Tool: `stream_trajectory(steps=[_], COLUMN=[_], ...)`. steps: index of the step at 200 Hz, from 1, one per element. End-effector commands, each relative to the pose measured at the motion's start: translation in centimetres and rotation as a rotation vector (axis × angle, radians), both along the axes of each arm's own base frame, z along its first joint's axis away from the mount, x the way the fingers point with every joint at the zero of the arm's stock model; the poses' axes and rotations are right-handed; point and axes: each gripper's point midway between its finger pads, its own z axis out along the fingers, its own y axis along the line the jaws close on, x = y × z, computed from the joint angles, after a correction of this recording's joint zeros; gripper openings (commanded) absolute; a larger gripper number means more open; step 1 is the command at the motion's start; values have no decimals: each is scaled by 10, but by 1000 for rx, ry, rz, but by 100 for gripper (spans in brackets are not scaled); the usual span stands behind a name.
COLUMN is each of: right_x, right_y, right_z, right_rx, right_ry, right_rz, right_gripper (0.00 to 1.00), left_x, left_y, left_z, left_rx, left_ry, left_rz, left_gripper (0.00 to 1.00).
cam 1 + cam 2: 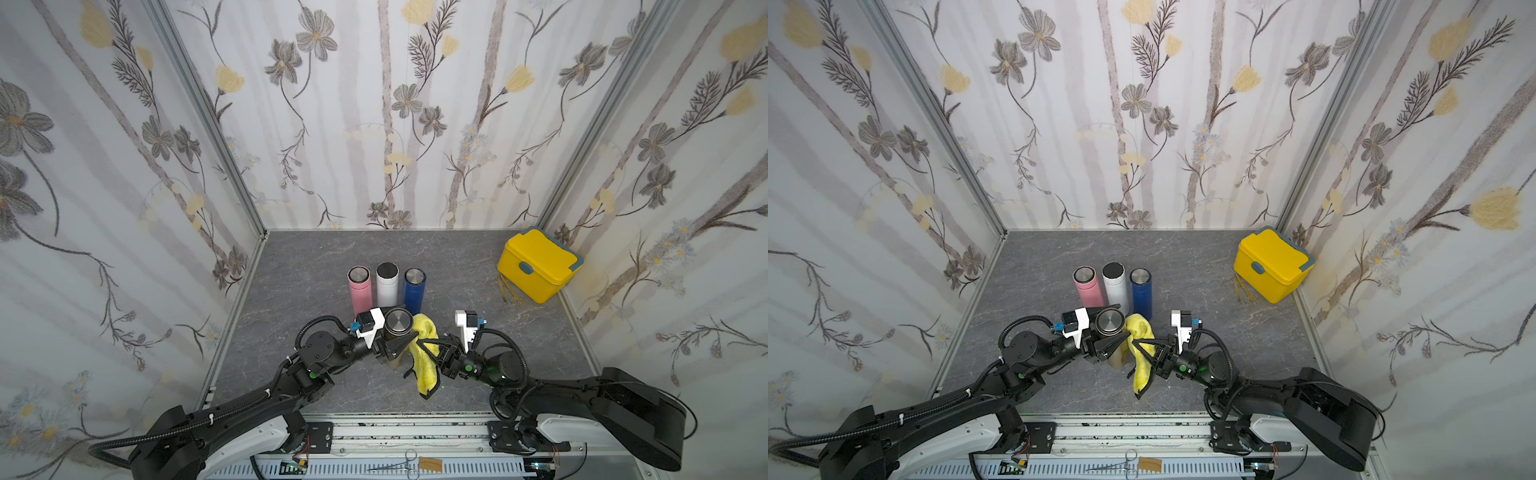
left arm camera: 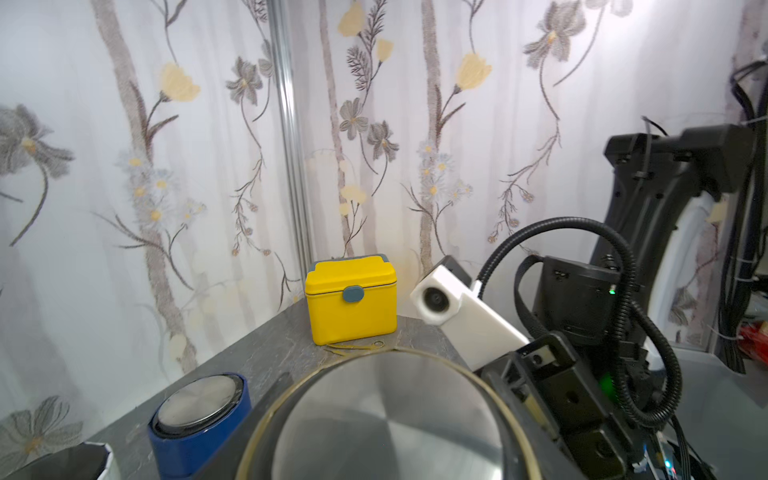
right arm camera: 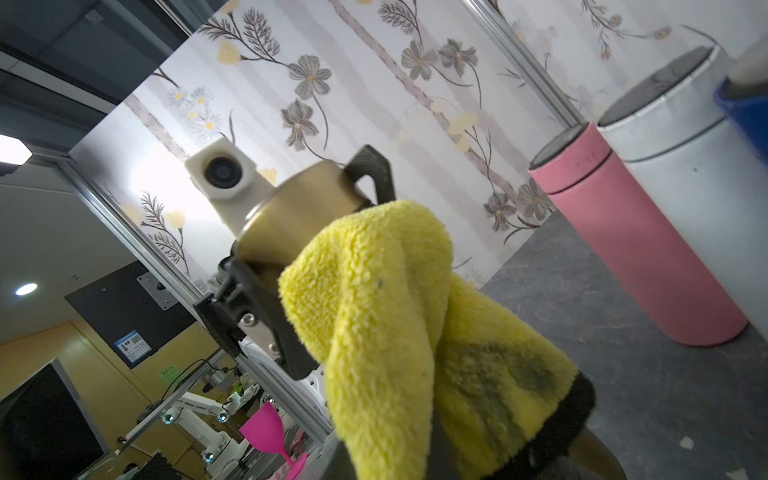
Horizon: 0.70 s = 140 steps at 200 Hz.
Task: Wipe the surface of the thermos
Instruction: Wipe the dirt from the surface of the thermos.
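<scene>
The bench (image 1: 316,257) was a grey, marbled slab. On it stood a pink flask (image 1: 360,291), a white flask (image 1: 387,286) and a blue flask (image 1: 414,291) side by side, with a yellow box (image 1: 538,266) in its far right corner.

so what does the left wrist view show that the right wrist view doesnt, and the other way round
Only the left wrist view shows the yellow box against the wall and the gold thermos's steel lid from above. Only the right wrist view shows the yellow cloth draped against the gold thermos, plus the pink thermos and a left gripper finger beside the gold body. Both show the gold, blue and white thermoses.
</scene>
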Motion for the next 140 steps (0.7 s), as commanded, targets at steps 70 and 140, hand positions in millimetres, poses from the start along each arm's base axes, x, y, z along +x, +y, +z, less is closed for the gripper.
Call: stream_trajectory(steps=[70,140], right_x=[7,28], right_y=[-4,-37], right_z=[-12,-24], right_rx=[-135,-193], right_ry=[-6,45], right_rz=[-152,-348], right_gripper=[0,0], left_x=[50,50], left_y=[25,26], left_z=[-2,-35], left_rx=[-113,-6], left_ry=[237,315], left_rz=[263,224], left_gripper=[100,100])
